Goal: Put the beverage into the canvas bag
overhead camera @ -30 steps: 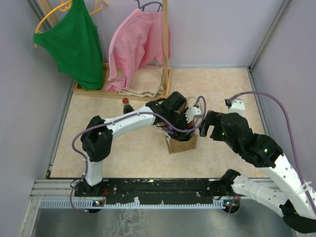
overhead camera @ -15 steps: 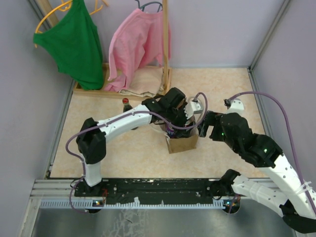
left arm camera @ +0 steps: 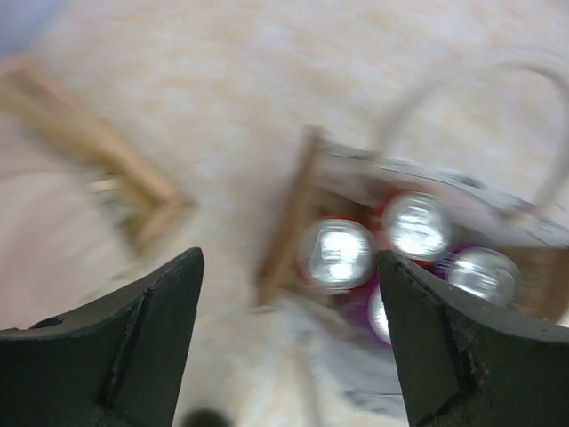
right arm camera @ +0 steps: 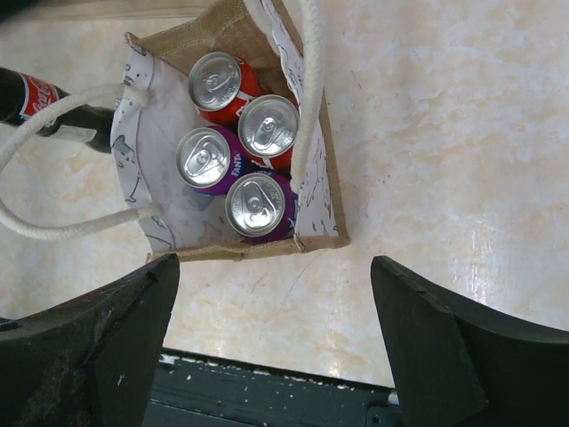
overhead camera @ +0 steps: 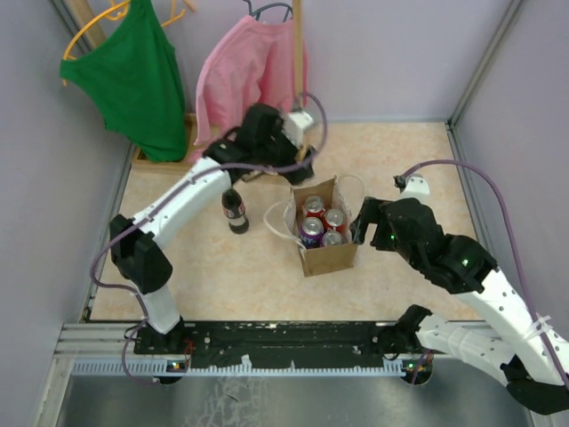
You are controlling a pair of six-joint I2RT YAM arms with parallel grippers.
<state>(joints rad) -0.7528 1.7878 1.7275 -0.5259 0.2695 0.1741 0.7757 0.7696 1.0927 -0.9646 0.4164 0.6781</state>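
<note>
Canvas bag (overhead camera: 329, 258) (right arm camera: 331, 191) (left arm camera: 286, 233): small boxy tote, tan-brown outside, pale speckled lining, white rope handles (right arm camera: 308, 80) looping out on both sides. Stands upright with its mouth open, mid-table on the beige marbled surface (overhead camera: 178, 267), between the cola bottle and the right gripper

Contents: four upright cans packed close together
- purple Fanta can (right arm camera: 204, 157) (overhead camera: 310, 232)
- red can (right arm camera: 218, 80) (overhead camera: 313, 206)
- second purple can (right arm camera: 255, 205) (overhead camera: 331, 237)
- second red can (right arm camera: 268, 124) (overhead camera: 335, 218)

Surroundings:
- green top (overhead camera: 133, 76) on a yellow hanger, far left
- cola bottle (overhead camera: 234, 212) (right arm camera: 36, 98), dark with a red label, upright on the table just left of the bag, outside it and near its left handle
- pink garment (overhead camera: 244, 84) hung on a wooden rack (overhead camera: 298, 62); folded beige cloth (overhead camera: 262, 147) on the rack's base
- left gripper (left arm camera: 286, 267): raised behind the bag near the rack, fingers apart, nothing between them; its wrist view is blurred
- right gripper (right arm camera: 274, 267) (overhead camera: 360, 227): just right of the bag, fingers spread wide, holding nothing
</note>
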